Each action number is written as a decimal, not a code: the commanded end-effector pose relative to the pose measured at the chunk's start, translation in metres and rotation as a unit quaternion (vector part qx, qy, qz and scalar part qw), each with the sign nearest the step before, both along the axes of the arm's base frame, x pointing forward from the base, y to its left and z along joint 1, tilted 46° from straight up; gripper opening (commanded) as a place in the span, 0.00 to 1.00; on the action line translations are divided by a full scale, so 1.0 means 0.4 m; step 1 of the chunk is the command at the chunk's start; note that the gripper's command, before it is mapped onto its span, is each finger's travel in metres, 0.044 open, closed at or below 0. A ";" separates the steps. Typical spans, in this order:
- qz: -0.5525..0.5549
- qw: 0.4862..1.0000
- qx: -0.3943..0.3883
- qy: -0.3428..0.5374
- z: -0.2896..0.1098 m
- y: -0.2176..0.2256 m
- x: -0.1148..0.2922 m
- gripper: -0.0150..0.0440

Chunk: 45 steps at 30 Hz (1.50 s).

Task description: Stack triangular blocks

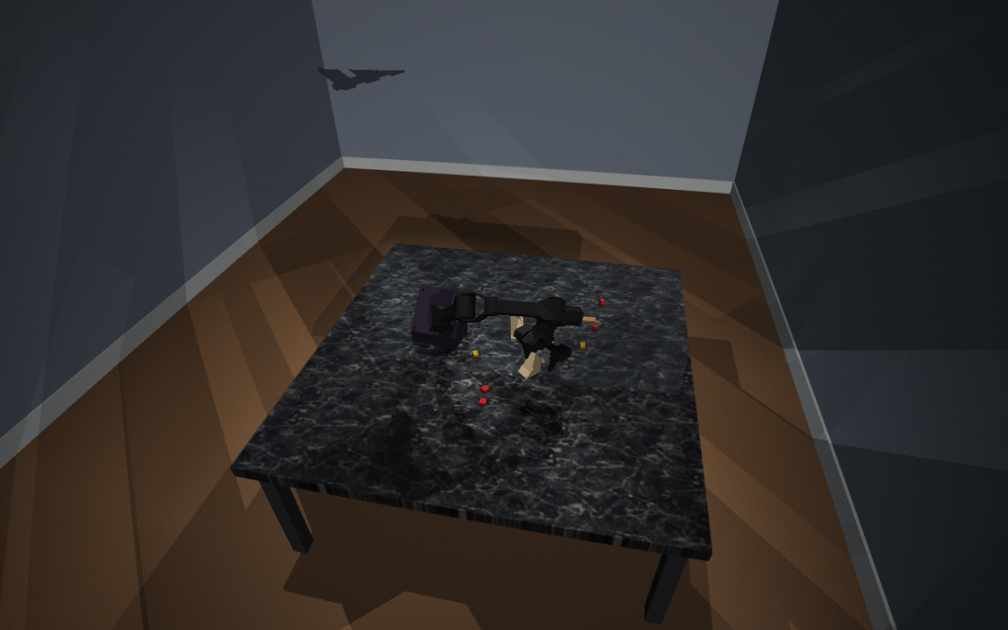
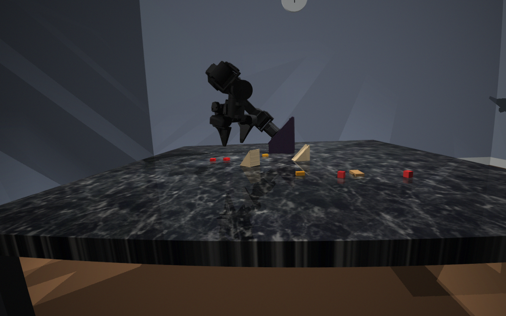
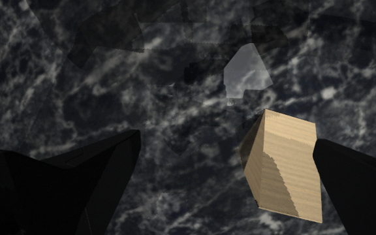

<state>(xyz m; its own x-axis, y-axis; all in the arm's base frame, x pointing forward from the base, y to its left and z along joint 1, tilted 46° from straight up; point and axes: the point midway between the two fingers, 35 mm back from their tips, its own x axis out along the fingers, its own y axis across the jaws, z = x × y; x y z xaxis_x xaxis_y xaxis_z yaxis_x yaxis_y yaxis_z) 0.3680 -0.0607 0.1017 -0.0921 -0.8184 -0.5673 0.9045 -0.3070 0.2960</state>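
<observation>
Two tan triangular blocks stand apart on the dark marble table [image 1: 382, 438] [image 2: 129, 204]. The nearer block [image 1: 529, 366] [image 2: 251, 158] [image 3: 282, 166] rests on a flat face with its slope up. The other block [image 1: 519, 323] [image 2: 301, 153] stands closer to the arm's base and is partly hidden by the arm in the top view. My gripper [image 1: 545, 353] [image 2: 233, 141] [image 3: 227, 143] is open and empty. It hangs a little above the table over the nearer block. In the wrist view that block lies just inside the right finger, off the middle.
The arm's purple base [image 1: 433, 329] [image 2: 282, 137] stands behind the blocks. Small red cubes [image 2: 212, 159] [image 2: 341, 174] [image 2: 407, 173], orange pieces [image 2: 299, 173] [image 2: 265, 155] and a flat tan piece [image 2: 356, 172] are scattered around them.
</observation>
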 end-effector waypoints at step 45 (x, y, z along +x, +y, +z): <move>-0.078 0.991 -0.069 -0.086 -0.179 0.093 -0.051 1.00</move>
